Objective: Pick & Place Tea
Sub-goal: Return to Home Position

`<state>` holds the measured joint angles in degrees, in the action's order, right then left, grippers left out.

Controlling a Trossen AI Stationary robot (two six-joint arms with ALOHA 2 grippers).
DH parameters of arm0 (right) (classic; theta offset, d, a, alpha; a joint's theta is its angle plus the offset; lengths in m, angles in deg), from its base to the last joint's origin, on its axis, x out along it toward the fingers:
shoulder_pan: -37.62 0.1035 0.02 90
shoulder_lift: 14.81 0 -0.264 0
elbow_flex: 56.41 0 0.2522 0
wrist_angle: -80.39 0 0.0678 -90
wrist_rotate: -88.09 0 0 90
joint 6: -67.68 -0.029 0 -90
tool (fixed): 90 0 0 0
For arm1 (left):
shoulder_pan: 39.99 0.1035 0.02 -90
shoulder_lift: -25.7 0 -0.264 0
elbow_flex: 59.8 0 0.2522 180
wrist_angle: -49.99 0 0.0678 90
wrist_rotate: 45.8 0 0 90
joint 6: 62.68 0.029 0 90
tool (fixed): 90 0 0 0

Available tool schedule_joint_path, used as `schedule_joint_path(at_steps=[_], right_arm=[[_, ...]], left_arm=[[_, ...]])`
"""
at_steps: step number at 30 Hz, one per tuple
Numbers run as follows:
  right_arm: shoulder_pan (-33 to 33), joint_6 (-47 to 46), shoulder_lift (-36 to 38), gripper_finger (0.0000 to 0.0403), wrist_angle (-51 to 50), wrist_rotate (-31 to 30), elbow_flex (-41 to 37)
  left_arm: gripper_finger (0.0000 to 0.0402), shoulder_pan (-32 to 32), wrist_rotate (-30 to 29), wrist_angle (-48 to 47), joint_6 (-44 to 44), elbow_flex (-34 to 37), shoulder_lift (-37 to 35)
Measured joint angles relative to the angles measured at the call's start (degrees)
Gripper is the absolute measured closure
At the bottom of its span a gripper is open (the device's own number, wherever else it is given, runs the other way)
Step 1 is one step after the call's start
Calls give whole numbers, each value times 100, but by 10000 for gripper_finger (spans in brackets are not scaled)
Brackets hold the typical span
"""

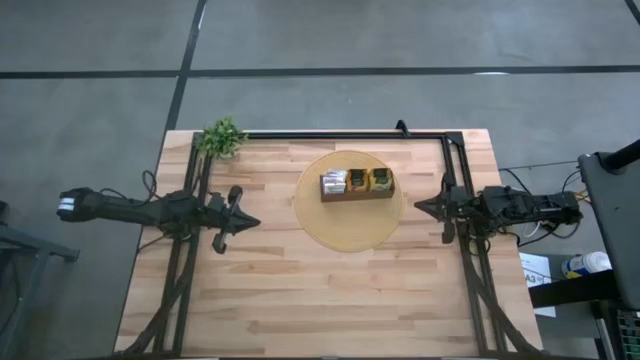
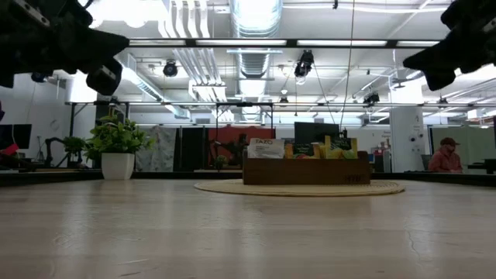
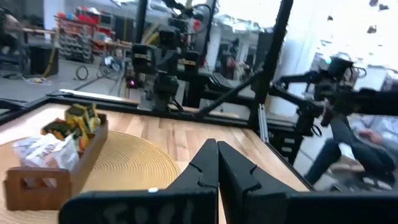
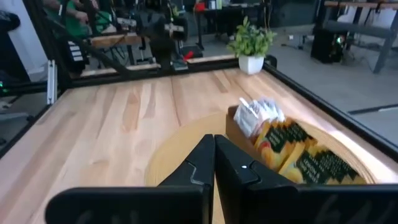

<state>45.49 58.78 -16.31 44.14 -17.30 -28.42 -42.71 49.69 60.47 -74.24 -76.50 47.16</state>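
At the centre of the pale wooden table (image 1: 300, 300), a brown three-compartment wooden box (image 1: 356, 196) on a round straw mat (image 1: 350, 228) holds the white, yellow and green tea sachets (image 1: 357, 181). The left gripper (image 1: 252, 221) and right gripper (image 1: 418, 206) hover on either side, fingers together, empty.

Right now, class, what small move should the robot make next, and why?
Probably just settle both arms at rest. The tea sachets seem to sit in the wooden box; none shows loose on the table. The left claw and right claw are shut, empty, each at its own side.
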Motion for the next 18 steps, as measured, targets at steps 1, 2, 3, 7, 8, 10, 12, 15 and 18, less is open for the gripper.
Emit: schedule_joint_path(at_steps=[1, 2, 3, 7, 8, 10, 12, 15, 18], right_arm=[[0, 19, 3, 394, -22, 1, 47], [0, 48, 43, 394, -99, 0, 80], [-1, 92, 65, 394, -130, -1, 99], [-1, 202, 153, 394, -79, -16, 129], [0, 210, 149, 394, -72, -16, 120], [-1, 159, 150, 394, -74, -15, 23], [0, 24, 150, 394, -20, -11, -86], [-1, 4, 150, 394, 621, 11, -392], [-1, 138, 149, 394, 1429, 31, -794]], left_arm=[[401, 0, -51, -24, -8, 54, -125], [401, 0, -91, -106, -9, 90, -217], [401, 2, -95, -207, 10, 120, -317], [401, 2, -108, -912, 147, 146, -761], [401, 2, -116, -1079, 145, 145, -884], [401, 2, -134, -1336, 142, 142, -1051], [401, 2, -134, -1513, 186, 148, -1241], [401, 4, -173, -1592, 323, 150, -1510], [401, 4, -179, -1639, 389, 239, -1754]])
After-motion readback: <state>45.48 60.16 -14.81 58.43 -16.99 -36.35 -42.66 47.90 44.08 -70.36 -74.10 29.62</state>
